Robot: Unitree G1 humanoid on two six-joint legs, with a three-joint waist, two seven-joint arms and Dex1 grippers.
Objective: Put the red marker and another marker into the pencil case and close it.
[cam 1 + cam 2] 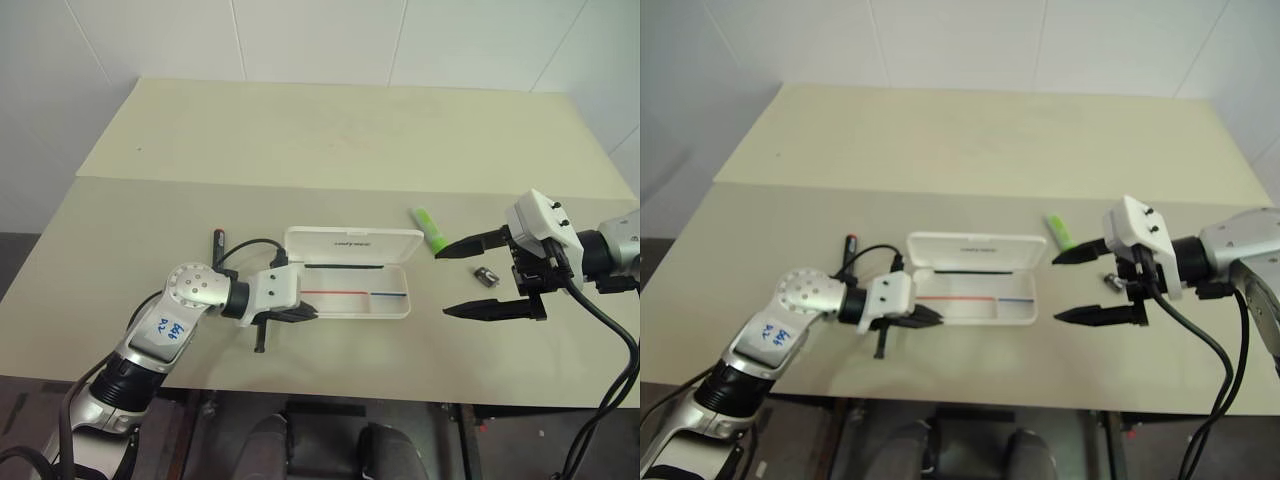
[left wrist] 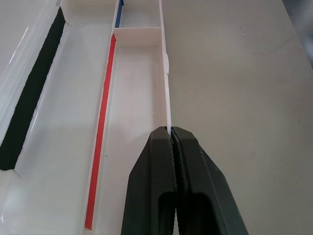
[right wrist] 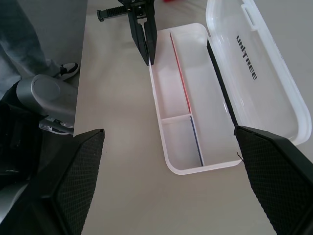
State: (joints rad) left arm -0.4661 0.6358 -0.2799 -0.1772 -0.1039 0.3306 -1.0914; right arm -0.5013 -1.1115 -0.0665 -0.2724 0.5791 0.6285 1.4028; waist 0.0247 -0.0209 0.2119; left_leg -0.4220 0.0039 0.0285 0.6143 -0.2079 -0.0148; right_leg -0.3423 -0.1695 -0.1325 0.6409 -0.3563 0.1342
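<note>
left fingers [image 2: 171,142] pinched shut on near wall of open pencil case [image 1: 350,275], mid-surface [image 1: 330,140]. right fingers [image 1: 478,276] spread wide, empty. green marker [image 1: 430,228] just beyond case's right end; red marker [image 1: 217,243] off its left.

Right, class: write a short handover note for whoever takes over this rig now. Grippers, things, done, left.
Left gripper: shut on the near wall of the pencil case, at its left end.
Right gripper: open, empty, right of the case.
Case: open, nothing inside.
Red marker: on the table, left of the case.
Green highlighter: on the table by the lid's right end.
Left: both markers in, lid shut.
</note>
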